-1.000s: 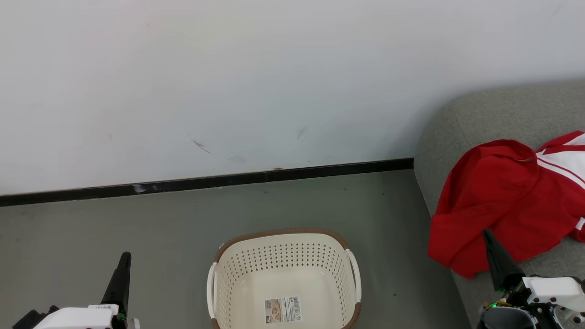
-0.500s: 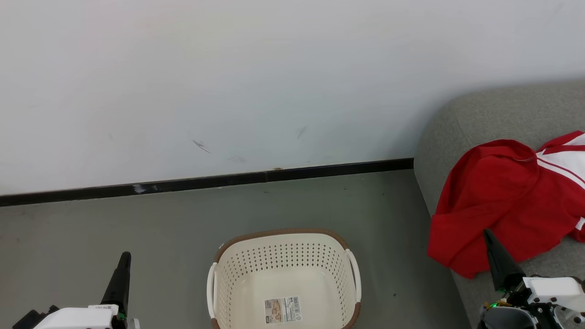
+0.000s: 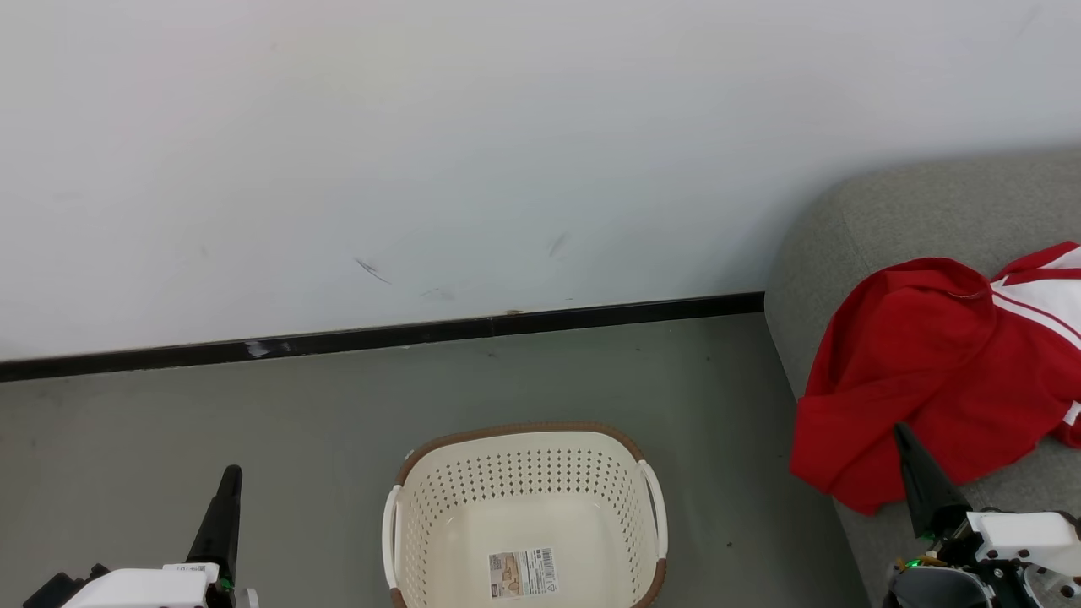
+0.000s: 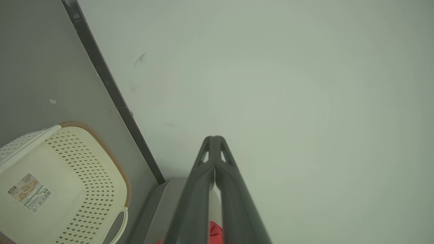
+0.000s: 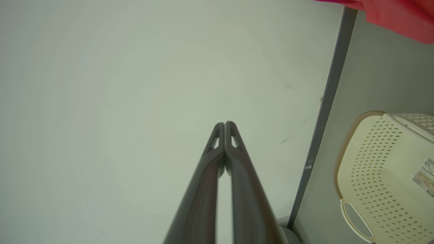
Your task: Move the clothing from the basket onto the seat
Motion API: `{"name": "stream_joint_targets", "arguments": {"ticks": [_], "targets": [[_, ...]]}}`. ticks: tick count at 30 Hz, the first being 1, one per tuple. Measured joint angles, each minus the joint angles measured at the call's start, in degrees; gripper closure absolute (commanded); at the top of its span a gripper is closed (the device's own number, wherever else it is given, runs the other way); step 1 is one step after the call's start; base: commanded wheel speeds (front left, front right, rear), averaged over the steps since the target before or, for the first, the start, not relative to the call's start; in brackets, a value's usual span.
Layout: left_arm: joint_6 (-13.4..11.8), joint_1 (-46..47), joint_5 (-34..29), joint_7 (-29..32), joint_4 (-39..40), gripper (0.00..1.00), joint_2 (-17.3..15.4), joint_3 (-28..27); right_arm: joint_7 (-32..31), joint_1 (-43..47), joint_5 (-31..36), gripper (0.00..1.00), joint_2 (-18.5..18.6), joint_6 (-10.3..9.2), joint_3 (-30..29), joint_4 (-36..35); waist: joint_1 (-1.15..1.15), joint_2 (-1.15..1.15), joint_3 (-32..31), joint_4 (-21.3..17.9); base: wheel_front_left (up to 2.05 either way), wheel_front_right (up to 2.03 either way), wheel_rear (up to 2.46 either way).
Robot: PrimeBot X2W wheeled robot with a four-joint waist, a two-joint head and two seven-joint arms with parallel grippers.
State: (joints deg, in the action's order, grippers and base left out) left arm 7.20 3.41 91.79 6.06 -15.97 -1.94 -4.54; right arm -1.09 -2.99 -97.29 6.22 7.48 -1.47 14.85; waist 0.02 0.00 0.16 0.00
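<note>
The cream basket (image 3: 650, 498) stands on the floor at bottom centre, holding nothing but its paper label (image 3: 522, 572). Red clothing (image 3: 937, 371) with white stripes lies crumpled on the grey seat (image 3: 912, 211) at the right, one fold hanging over the seat's left edge. My left gripper (image 3: 230, 475) is shut with nothing in it, low at the left, well apart from the basket. My right gripper (image 3: 902, 432) is shut and holds nothing, its tip in front of the clothing's lower edge. The basket (image 4: 101, 156) and left gripper (image 4: 214, 138) show in the left wrist view, the basket (image 5: 366, 149), clothing (image 5: 400, 17) and right gripper (image 5: 224, 123) in the right wrist view.
A white wall (image 3: 422, 152) with a black skirting strip (image 3: 380, 336) runs behind the basket. Grey floor (image 3: 253, 405) lies to the left of the basket and between the basket and the seat.
</note>
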Motion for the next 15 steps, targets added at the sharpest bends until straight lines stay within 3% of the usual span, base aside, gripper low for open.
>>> {"name": "stream_joint_targets", "arguments": {"ticks": [15], "targets": [[0.0,0.0,0.0,0.0,0.0,1.00,0.0,0.0,-0.2,0.0,0.0,1.00,0.0,0.00,-0.1,0.0,0.00,0.00,0.0,0.0,0.00,0.00,0.00]]}}
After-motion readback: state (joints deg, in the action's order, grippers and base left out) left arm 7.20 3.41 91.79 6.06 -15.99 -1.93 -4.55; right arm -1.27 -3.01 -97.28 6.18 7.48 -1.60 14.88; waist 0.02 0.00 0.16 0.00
